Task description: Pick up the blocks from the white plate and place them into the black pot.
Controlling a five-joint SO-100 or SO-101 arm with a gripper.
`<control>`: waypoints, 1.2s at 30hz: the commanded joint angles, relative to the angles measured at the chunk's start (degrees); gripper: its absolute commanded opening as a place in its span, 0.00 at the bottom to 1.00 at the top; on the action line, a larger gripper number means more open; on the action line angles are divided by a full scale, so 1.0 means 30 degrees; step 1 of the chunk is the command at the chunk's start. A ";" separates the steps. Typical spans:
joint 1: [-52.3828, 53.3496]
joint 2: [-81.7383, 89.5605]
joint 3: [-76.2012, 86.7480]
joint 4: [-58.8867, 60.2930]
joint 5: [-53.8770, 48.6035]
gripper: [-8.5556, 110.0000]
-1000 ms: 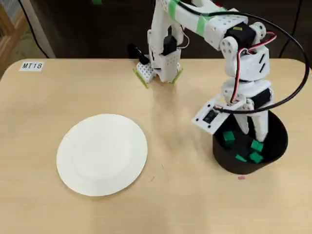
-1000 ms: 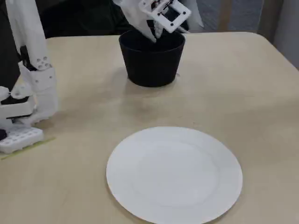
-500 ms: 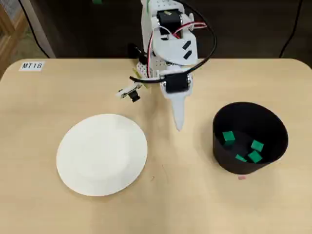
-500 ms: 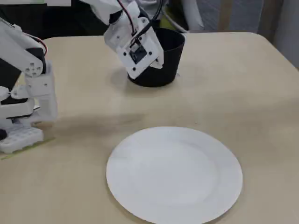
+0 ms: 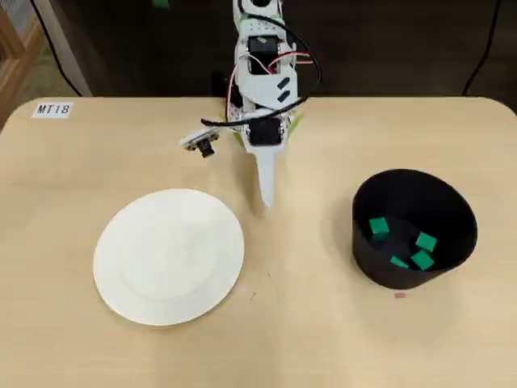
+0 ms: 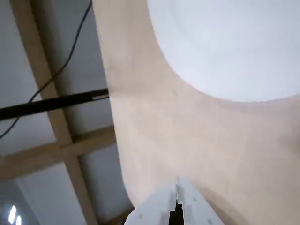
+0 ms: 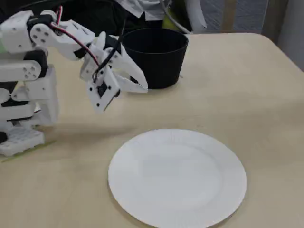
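Several small green blocks point(image 5: 410, 249) lie on the floor of the black pot point(image 5: 414, 275), which stands at the right in the overhead view and at the back point(image 7: 153, 66) in the fixed view. The white plate point(image 5: 169, 255) point(image 7: 176, 177) point(image 6: 225, 42) is bare. My gripper point(image 5: 265, 200) point(image 7: 142, 85) point(image 6: 177, 183) hovers above the table between the plate and the pot, shut, with nothing in it. Its white fingers meet at a tip in the wrist view.
The arm's white base point(image 7: 21, 118) stands at the table's back edge in the overhead view. A small label point(image 5: 53, 109) lies at the far left corner. A tiny pink speck point(image 5: 399, 295) sits in front of the pot.
The gripper left the pot, swung away towards the arm's base and now hangs over the table between pot and plate. The blocks stayed in the pot.
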 commanded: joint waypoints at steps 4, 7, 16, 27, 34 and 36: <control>0.0000 0.0879 0.0498 0.1084 -0.0674 0.05; 0.0059 0.0879 0.1143 0.0937 -0.0703 0.05; 0.0000 0.0908 0.1172 0.0967 -0.0908 0.05; -0.0029 0.0908 0.1377 0.0264 -0.0996 0.05; -0.0029 0.0908 0.1406 0.0205 -0.0996 0.05; -0.0029 0.0908 0.1406 0.0205 -0.0996 0.05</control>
